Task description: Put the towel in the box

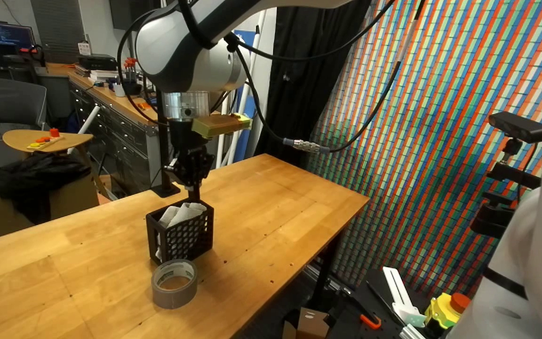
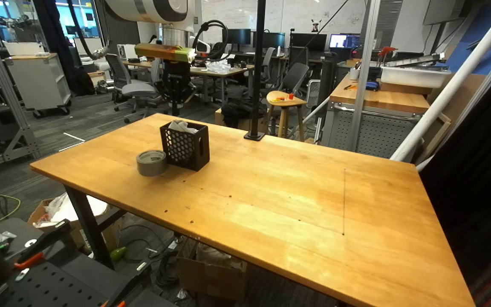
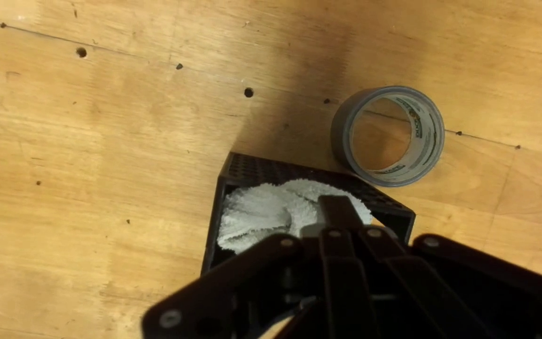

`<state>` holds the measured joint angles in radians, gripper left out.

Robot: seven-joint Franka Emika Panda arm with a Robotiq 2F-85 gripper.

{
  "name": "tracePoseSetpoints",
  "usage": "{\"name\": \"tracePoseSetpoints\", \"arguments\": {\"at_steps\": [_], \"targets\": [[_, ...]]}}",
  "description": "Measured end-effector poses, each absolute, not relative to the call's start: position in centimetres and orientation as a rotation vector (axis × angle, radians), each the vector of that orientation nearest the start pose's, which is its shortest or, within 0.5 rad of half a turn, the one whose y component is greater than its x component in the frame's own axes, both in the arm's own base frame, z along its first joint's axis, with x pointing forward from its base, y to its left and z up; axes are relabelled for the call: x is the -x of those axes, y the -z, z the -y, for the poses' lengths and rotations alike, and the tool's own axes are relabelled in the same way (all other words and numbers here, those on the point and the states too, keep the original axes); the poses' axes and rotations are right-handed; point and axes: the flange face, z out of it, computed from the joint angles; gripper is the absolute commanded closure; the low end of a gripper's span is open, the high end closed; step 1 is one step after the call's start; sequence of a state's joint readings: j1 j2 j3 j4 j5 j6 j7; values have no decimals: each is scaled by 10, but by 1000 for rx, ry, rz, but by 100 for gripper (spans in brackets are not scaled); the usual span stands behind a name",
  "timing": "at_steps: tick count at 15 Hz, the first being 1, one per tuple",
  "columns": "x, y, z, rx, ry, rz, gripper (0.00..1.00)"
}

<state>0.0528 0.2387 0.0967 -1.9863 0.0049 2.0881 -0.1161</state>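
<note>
Black mesh-sided box (image 2: 184,147) upright on wooden table (image 2: 292,179); pale towel (image 2: 181,126) inside, a rumpled part standing above the rim. Grey tape roll (image 2: 151,168) lies flat at 8 o'clock from the box, just beside it; contact cannot be told. Jaws together, pointing down, near 12 o'clock, apart from the towel. Black post (image 2: 258,64) stands near 3 o'clock.

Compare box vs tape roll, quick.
The box is black and angular with perforated sides; the tape roll is a grey ring. The box stands taller than the roll. The box holds the towel; the roll's hole shows the wooden table. Both rest on that table.
</note>
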Motion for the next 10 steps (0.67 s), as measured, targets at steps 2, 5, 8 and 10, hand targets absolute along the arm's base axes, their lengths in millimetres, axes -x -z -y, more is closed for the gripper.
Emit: {"name": "tracePoseSetpoints", "arguments": {"at_steps": [2,5,8,10], "targets": [[-573,-331,-90,3083,-225,408,97],[-568,-326,-97,3081,-244,420,97],[-565,-321,-100,3079,-261,429,98],[-565,-318,-100,3078,-268,430,97]]}}
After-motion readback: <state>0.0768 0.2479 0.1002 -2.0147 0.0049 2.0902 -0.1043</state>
